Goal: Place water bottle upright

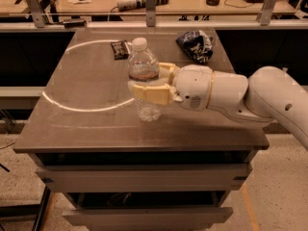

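Water bottle (pixel 143 81) standing upright, a little right of the middle of the table (pixel 82 129), and the gripper (pixel 147 80) is right on it. The cream fingers (pixel 153 93) are pinching the bottle's middle, one on the near side and one behind. There's a narrow dark band with a reddish edge just above the fingers, but its print can't be read. The bottle is clear ribbed plastic with a white screw cap (pixel 139 43), and whether its base is resting on the tabletop or just above it, I can't tell.

The arm (pixel 231 94) reaches in from the right, smooth white rounded shells. The tabletop is flat, dull brown, with a thin pale ring (pixel 84 108) curving across it. At the back edge sit a crumpled dark blue-and-white snack bag (pixel 196 44) and a small flat dark packet (pixel 119 48), lettering unreadable on both.
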Robot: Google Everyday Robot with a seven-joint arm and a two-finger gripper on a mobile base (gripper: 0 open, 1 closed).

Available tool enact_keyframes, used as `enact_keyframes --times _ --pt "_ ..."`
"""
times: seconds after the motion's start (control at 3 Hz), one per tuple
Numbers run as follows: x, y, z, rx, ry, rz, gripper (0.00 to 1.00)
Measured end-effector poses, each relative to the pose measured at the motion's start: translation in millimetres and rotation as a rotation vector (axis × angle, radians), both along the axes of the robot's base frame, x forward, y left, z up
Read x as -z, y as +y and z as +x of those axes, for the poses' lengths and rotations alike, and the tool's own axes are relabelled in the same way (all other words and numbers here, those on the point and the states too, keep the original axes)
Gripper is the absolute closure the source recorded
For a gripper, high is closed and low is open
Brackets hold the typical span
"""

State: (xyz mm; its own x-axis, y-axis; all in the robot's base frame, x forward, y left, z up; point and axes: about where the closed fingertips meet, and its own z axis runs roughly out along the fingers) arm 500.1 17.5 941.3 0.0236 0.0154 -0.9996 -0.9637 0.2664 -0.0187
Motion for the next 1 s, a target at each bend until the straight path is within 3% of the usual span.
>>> enact_keyframes --times 1.0 --pt "18.4 -2.6 15.6 0.043 -0.010 -0.018 1.00"
